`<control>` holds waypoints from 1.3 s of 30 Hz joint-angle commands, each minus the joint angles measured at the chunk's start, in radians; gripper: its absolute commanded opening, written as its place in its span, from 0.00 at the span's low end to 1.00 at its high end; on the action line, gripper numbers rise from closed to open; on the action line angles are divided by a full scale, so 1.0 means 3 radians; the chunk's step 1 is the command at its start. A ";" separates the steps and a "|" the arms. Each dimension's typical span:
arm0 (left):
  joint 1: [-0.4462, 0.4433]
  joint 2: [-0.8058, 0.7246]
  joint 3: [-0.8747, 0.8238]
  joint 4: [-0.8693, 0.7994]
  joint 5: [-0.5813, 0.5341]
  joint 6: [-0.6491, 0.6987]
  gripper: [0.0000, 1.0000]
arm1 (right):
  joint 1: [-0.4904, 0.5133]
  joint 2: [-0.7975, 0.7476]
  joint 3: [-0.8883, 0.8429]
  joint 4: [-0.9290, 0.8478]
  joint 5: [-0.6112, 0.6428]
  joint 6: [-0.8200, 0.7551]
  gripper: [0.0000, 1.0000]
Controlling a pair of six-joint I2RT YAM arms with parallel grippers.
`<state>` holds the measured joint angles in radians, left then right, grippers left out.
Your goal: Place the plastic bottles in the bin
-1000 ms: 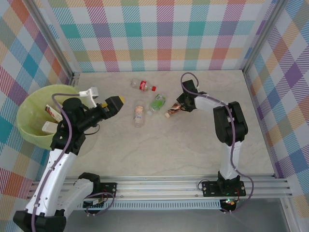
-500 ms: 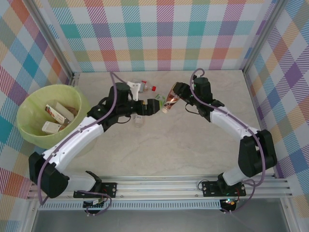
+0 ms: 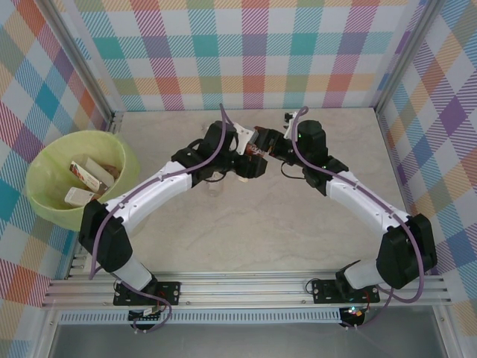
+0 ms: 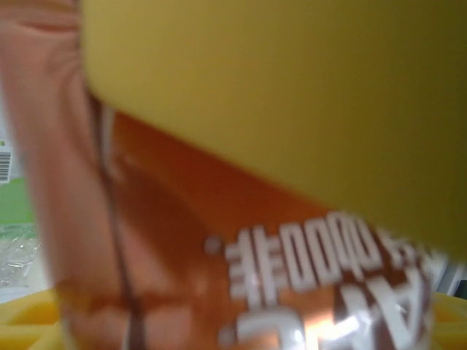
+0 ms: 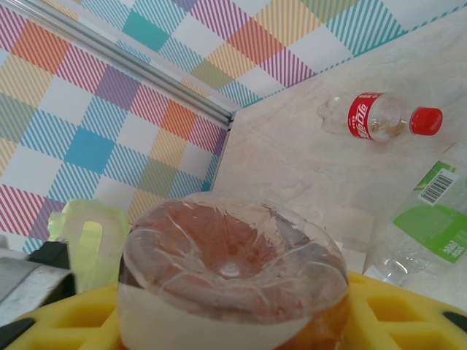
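Observation:
An orange-brown-labelled plastic bottle [image 3: 256,148] is held off the table at the back centre, and my right gripper [image 3: 265,143] is shut on it. In the right wrist view its clear base [image 5: 226,270] fills the space between the yellow pads [image 5: 408,313]. My left gripper [image 3: 246,162] meets it from the left. In the left wrist view the bottle's label [image 4: 182,219] lies blurred between the fingers, and their grip cannot be judged. A red-labelled bottle [image 5: 379,117] and a green-labelled one [image 5: 430,226] lie on the table beyond. The yellow-green bin [image 3: 39,168] stands far left.
A clear bottle with a pale label [image 3: 215,188] peeks out under my left forearm. The bin holds a few small cartons [image 3: 83,173]. Checked walls close the back and sides, with a metal post [image 3: 115,119] at the back left corner.
My right gripper lifted the orange bottle off the table and carried it left. My left arm swung from the bin to the back centre and now meets that bottle.

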<state>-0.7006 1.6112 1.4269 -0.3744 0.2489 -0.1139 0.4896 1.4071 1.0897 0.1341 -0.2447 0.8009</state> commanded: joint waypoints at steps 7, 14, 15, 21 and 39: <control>-0.0032 -0.0028 0.0049 -0.0081 -0.0048 0.0068 0.44 | 0.0004 -0.0047 -0.0002 0.0110 -0.0045 -0.0042 0.64; -0.0028 -0.0080 -0.0033 0.0009 -0.0038 -0.0025 0.41 | 0.0004 -0.0174 -0.0071 0.0071 0.0077 -0.0070 0.79; -0.0031 -0.0100 -0.0064 0.0050 -0.0033 -0.0039 0.41 | 0.0004 -0.0208 -0.0099 0.0050 0.0121 -0.0071 0.83; -0.0027 -0.0248 -0.0233 0.0148 -0.0227 -0.0108 0.37 | 0.0004 -0.0519 -0.0349 -0.0050 0.0640 -0.0090 1.00; 0.0224 -0.1078 0.0039 -0.0641 -0.2002 -0.0259 0.34 | -0.0011 -0.0940 -0.0886 -0.0232 0.1565 -0.0327 1.00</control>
<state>-0.6502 1.3247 1.3834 -0.4969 -0.1997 -0.2050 0.4839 1.1297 0.8265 0.0643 0.1905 0.7307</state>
